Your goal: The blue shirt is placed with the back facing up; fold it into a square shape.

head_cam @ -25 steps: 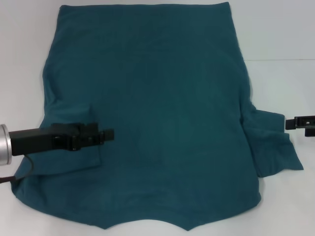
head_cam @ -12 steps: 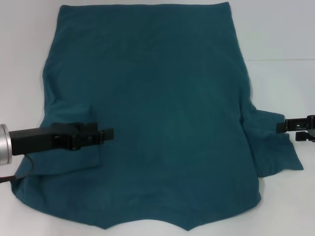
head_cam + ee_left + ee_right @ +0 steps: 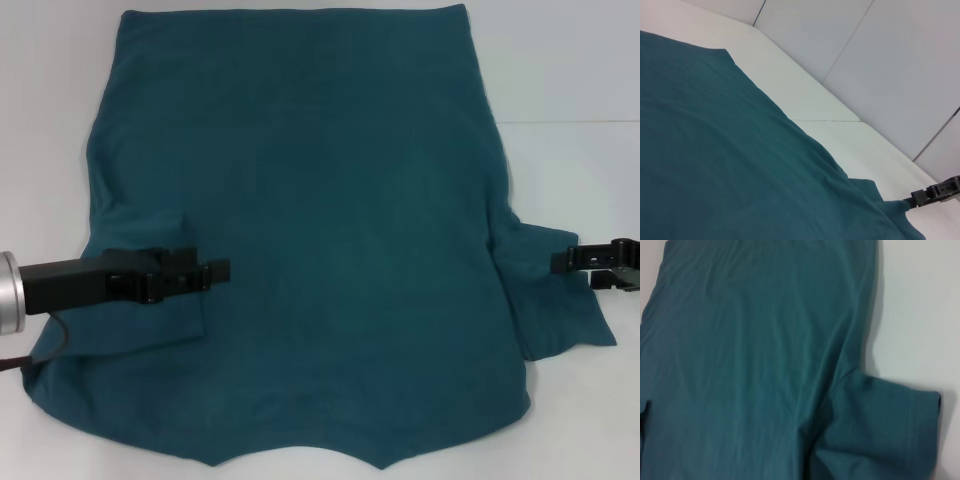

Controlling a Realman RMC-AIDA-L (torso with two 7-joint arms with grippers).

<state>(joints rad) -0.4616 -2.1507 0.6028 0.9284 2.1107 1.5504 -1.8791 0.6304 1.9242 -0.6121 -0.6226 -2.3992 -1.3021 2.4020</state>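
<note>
right hand [image 3: 566,262] | moved inward from the edge | reached over the blue shirt [image 3: 300,200] right sleeve

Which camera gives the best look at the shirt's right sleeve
The right wrist view: the blue shirt's right sleeve lies spread out and uncovered, cuff included. In the head view the sleeve sits at the frame edge with the right gripper over it. The left wrist view shows only a sliver.

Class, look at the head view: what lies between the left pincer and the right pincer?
Only the dark teal-blue cotton shirt, back up, spans from left pincer to right pincer; nothing rests on it.
</note>
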